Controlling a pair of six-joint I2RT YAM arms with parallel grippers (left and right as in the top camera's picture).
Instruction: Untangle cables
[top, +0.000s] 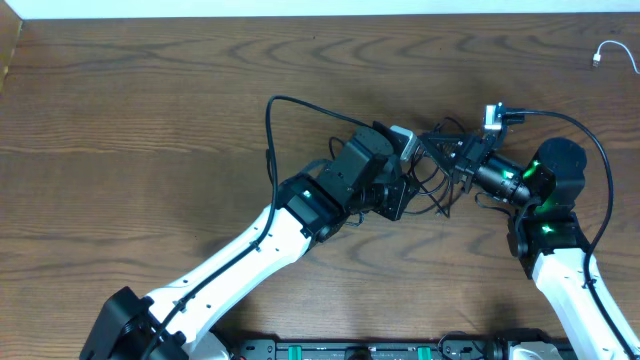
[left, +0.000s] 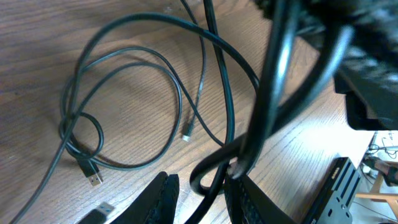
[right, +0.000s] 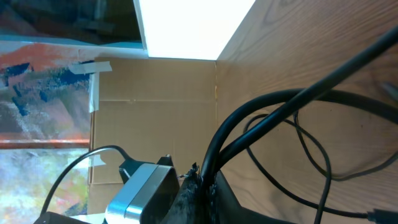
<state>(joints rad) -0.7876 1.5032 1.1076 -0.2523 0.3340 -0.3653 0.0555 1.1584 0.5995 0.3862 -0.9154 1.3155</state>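
Asker: Where are the cables right now?

Me: The black cables (right: 348, 67) are bunched on the counter (top: 150, 100) just to the left of my right tool (right: 203, 185), in the space between it and my left tool (left: 202, 198). The white cable (top: 598, 58) lies by itself, well apart from the right tool, far beyond it and off to its right.

Asker: Is the right tool holding anything?

Me: Yes. Its fingers are pressed together on the black cables. Two strands come straight out of the tips and run off over the wood.

Asker: And the left tool?

Me: Its fingers stand a little apart, and black strands run down between them from the right tool's side. I cannot tell whether the fingers actually pinch those strands. Farther from the right tool, more black loops lie flat and slack on the counter. One ends in a flat plug (left: 93, 179), another in a small plug (left: 186, 135).
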